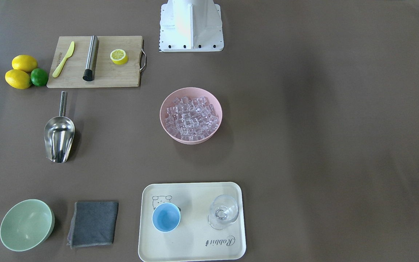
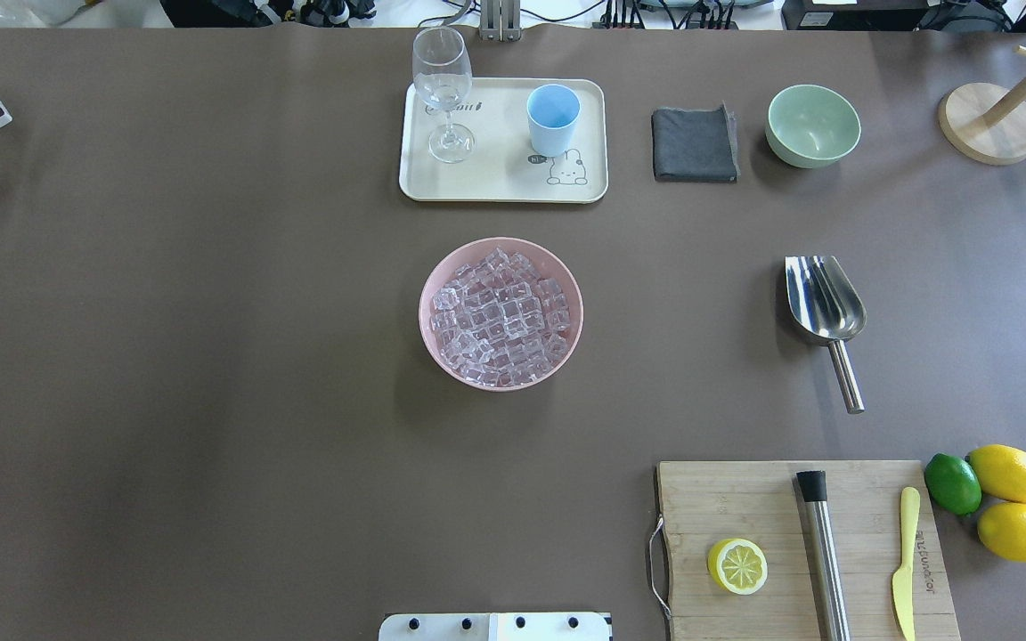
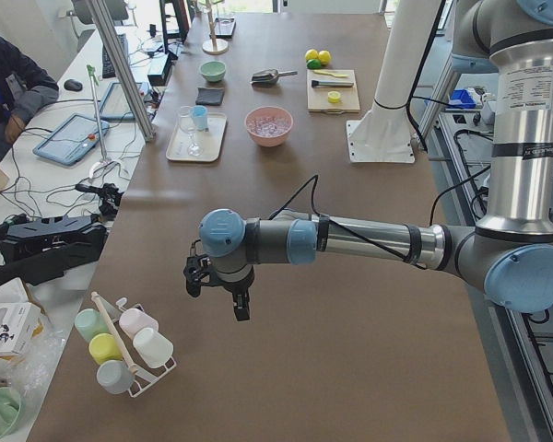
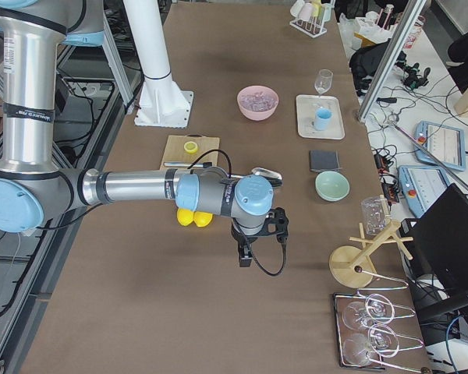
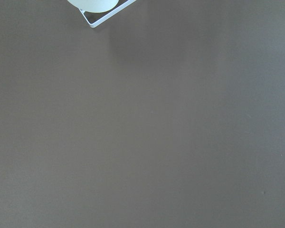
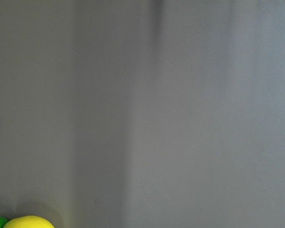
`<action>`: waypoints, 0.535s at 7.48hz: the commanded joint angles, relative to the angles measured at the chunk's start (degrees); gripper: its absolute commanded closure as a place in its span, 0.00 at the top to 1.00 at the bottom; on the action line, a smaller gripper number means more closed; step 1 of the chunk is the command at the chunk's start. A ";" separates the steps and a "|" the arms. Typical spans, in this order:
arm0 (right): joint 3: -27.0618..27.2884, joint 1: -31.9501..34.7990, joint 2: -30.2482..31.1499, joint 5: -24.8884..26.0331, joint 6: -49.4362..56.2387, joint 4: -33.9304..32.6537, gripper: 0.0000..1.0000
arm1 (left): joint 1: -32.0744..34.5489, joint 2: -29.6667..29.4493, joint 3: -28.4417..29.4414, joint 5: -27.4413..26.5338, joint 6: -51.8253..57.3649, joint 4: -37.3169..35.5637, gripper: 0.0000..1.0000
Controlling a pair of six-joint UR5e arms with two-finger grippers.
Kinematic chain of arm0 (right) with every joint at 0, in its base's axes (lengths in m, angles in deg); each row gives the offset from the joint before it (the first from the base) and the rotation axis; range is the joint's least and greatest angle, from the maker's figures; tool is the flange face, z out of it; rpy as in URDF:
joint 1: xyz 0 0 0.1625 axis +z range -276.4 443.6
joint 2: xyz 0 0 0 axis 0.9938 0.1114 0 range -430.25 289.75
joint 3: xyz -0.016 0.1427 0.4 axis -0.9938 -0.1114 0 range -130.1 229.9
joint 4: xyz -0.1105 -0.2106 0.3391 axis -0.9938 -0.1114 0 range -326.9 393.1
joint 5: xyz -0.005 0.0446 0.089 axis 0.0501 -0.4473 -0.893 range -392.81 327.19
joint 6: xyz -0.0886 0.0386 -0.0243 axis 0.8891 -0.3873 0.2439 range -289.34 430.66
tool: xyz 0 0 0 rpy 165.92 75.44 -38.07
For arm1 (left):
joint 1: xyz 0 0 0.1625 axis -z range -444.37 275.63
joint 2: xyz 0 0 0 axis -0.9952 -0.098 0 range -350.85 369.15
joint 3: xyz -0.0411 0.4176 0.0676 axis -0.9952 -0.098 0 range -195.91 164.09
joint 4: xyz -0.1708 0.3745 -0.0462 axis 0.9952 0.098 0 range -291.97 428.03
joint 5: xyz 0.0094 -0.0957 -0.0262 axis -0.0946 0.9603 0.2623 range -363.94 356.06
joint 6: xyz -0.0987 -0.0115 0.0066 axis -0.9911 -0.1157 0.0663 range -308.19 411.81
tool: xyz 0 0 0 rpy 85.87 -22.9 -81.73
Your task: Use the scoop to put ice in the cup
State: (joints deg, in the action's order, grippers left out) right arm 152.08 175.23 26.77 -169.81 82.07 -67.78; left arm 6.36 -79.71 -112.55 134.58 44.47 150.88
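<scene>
The ice [image 2: 501, 316] fills a pink bowl [image 2: 431, 276] at the table's middle. On a cream tray [image 2: 504, 182] at the far edge stands the light-blue cup [image 2: 553, 118], upright and empty. The steel scoop [image 2: 825, 307] lies on the table right of the bowl, handle toward the robot. My left gripper [image 3: 217, 296] hangs over bare table far to the left, seen only in the exterior left view. My right gripper [image 4: 261, 245] hangs beyond the lemons, seen only in the exterior right view. Both are open.
A wine glass [image 2: 443, 93] shares the tray. A grey cloth [image 2: 695, 144] and a green bowl [image 2: 813, 125] sit right of it. A cutting board [image 2: 745, 507] holds a lemon half, a steel cylinder and a yellow knife; lemons [image 2: 1012, 472] and a lime [image 2: 953, 483] lie beside it.
</scene>
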 commanded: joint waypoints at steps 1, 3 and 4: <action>0.21 -4.86 -0.08 -1.68 -8.61 4.89 1.00 | -0.12 -0.08 0.04 0.09 0.30 0.21 0.98; 1.52 -9.52 -1.05 -2.84 -16.49 6.92 1.00 | -0.64 -0.17 -0.13 0.00 0.92 0.47 0.98; 3.36 -10.32 -1.14 -3.10 -18.25 6.93 1.00 | -5.69 -0.52 -0.13 -0.09 3.62 1.09 0.98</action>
State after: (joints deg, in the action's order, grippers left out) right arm 153.08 167.45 25.97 -172.46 68.19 -61.63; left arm 5.71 -79.83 -112.57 134.62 45.30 151.25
